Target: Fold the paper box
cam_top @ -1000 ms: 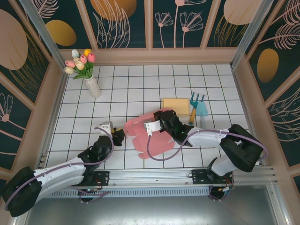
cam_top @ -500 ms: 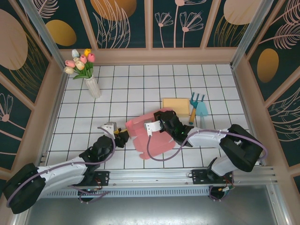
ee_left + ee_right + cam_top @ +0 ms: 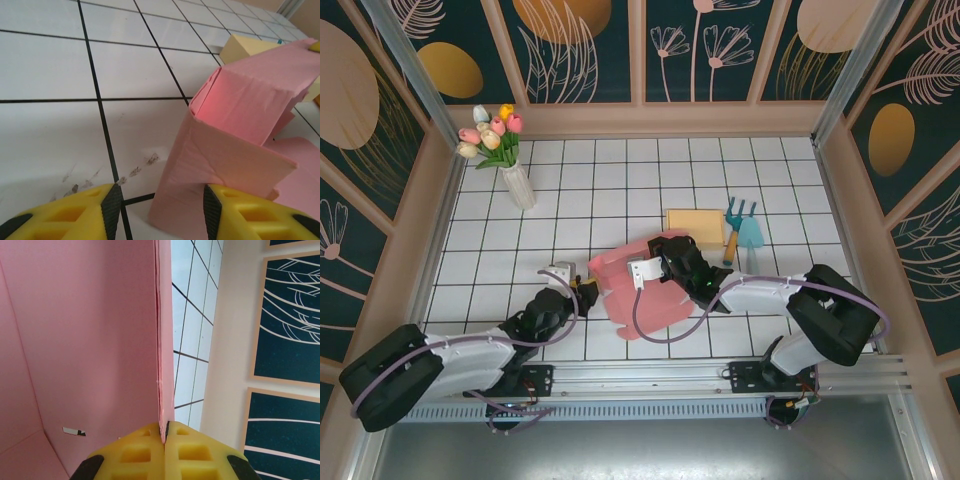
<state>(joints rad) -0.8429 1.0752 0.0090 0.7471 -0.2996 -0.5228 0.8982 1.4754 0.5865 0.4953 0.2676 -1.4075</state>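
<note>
Flimsy, light pink paper box [image 3: 620,272] is best taken at panel edges: its upright wall is pinched by right claw [image 3: 164,432], left claw [image 3: 162,205] released nearby.

The paper box [image 3: 235,115] is matt pink card, creased at folds. The table [image 3: 50,65] is glossy white tile, scuffed toward 7 o'clock. The left claw [image 3: 157,210] fingers [image 3: 65,217] are smooth yellow plastic.

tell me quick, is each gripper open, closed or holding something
Left gripper: open, holding nothing; a corner of the pink paper box sits just ahead of its fingers.
Right gripper: shut on a wall of the pink paper box.
</note>
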